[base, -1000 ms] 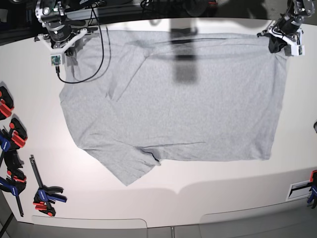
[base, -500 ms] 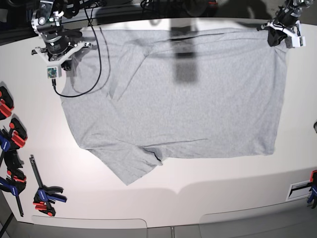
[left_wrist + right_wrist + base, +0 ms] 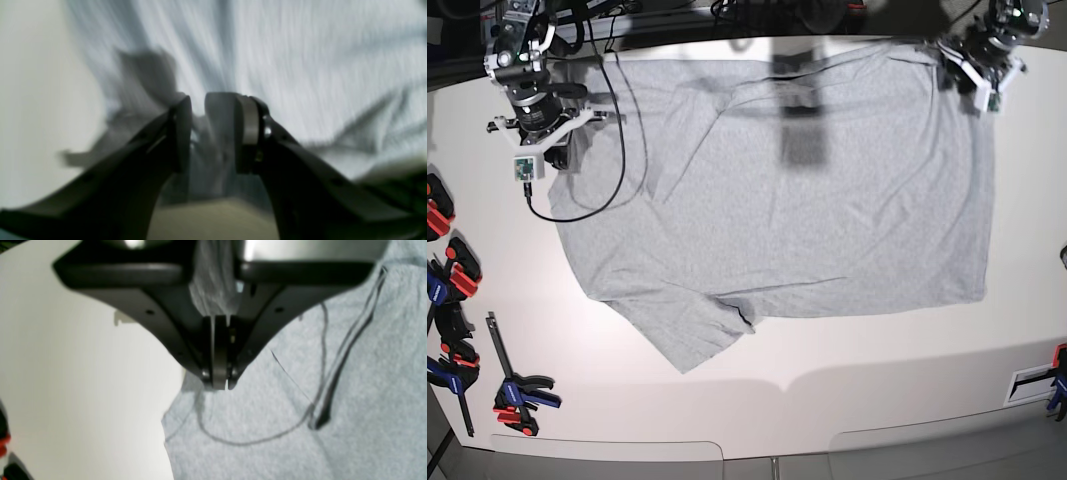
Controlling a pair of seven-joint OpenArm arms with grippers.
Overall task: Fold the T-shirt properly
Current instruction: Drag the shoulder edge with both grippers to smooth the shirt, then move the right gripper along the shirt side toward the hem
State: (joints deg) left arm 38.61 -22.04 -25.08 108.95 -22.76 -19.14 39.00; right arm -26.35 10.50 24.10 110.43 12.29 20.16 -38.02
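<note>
T-shirt (image 3: 777, 210) soft, light, limp, bunches easily | grab hem or shoulder corners | left gripper (image 3: 213, 133) jaws apart, upper right | right gripper (image 3: 218, 380) clamped on cloth, upper left

The T-shirt (image 3: 807, 220) was seen in plain light heather grey, no lettering showing on the upturned side, spread over a white counter (image 3: 897, 380). Both tools, the left tool (image 3: 212, 133) and the right tool (image 3: 218, 381), were pictured in matt black, with white housings on the arms behind them. A black cable (image 3: 617, 150) hung in a loop above the grey cloth. Clamps (image 3: 457, 290) in red, blue and black were lined along the counter's edge.
</note>
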